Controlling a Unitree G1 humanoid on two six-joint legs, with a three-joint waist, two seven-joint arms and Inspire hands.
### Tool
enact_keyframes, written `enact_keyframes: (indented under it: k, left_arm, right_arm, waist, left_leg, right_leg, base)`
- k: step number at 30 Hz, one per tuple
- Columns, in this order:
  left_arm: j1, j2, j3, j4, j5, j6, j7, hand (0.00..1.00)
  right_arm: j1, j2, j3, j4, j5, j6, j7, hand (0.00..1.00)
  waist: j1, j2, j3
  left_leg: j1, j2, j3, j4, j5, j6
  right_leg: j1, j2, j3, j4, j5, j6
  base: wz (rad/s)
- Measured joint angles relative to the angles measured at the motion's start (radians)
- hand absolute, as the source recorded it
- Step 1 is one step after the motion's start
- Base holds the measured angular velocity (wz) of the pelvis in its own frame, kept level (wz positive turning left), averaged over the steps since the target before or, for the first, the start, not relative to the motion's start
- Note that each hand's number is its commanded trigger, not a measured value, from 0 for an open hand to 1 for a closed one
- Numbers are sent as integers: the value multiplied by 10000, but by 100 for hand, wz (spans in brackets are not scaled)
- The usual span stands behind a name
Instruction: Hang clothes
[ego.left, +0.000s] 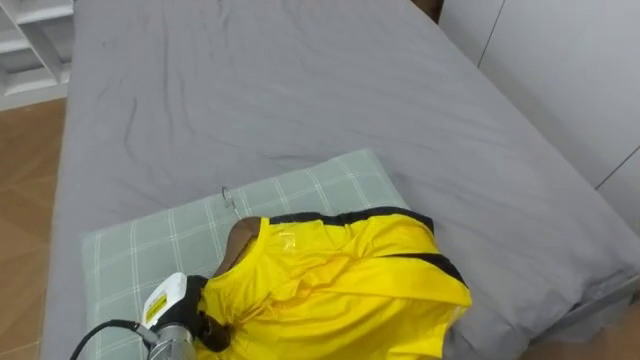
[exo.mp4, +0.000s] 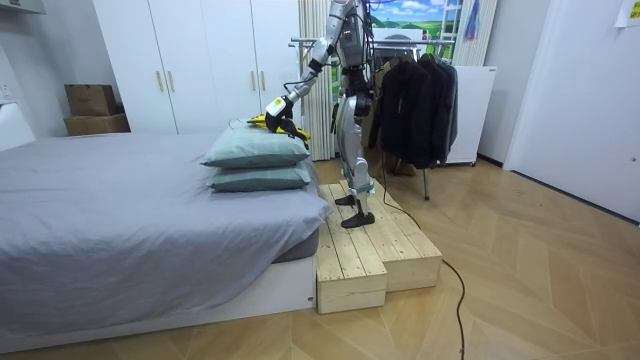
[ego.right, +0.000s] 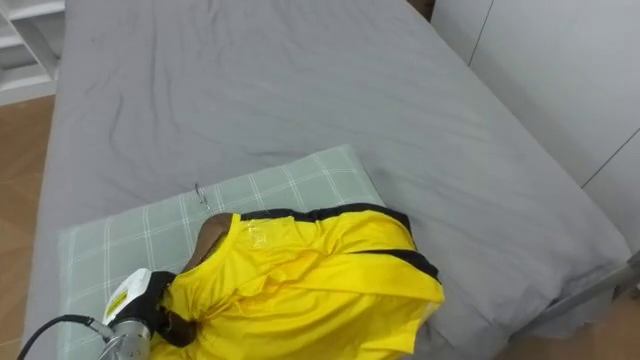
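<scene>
A yellow shirt (ego.left: 340, 285) with black trim lies bunched on a green checked pillow (ego.left: 300, 190) at the near end of the bed. It is on a brown wooden hanger (ego.left: 238, 245), whose metal hook (ego.left: 228, 197) rests on the pillow. My left hand (ego.left: 190, 322) comes in from the lower left, its dark fingers curled into the shirt's near edge. In the room view I stand on a wooden platform (exo.mp4: 370, 250) beside the bed, left arm stretched out over the two stacked pillows (exo.mp4: 255, 150) with the left hand (exo.mp4: 278, 108) on the shirt (exo.mp4: 270, 120).
The grey bed (ego.left: 300, 80) stretches away ahead of me. A clothes rack with dark garments (exo.mp4: 415, 95) stands behind me. White wardrobes (exo.mp4: 200, 60) line the wall, and a white shelf (ego.left: 30, 50) stands off the bed's left side.
</scene>
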Motion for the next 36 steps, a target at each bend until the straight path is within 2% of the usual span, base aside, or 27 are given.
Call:
enact_keyframes:
  k: [7, 32, 36]
  left_arm:
    - [85, -115, 1, 10, -3, 4, -84, 100]
    - [86, -117, -5, 15, -9, 50, -153, 100]
    - [109, -128, -49, 23, -218, 44, -107, 100]
  right_arm:
    - [-1, 7, 0, 0, 0, 0, 21, 0]
    - [-33, 7, 1, 0, -8, -6, 71, 0]
    - [43, -5, 227, -17, 2, -21, -90, 0]
  waist:
    - [3, -28, 11]
    - [4, -7, -3]
    - [22, -4, -2]
  left_leg:
    - [-20, 0, 0, 1, 0, 0]
    - [13, 0, -8, -14, 0, 0]
    - [139, 0, -24, -19, 0, 0]
  right_leg:
    - [-14, 0, 0, -12, 0, 0]
    - [40, 4, -10, -44, 4, 0]
    - [188, 6, -31, -86, 5, 1]
  base:
    - [0]
    - [0]
    - [0]
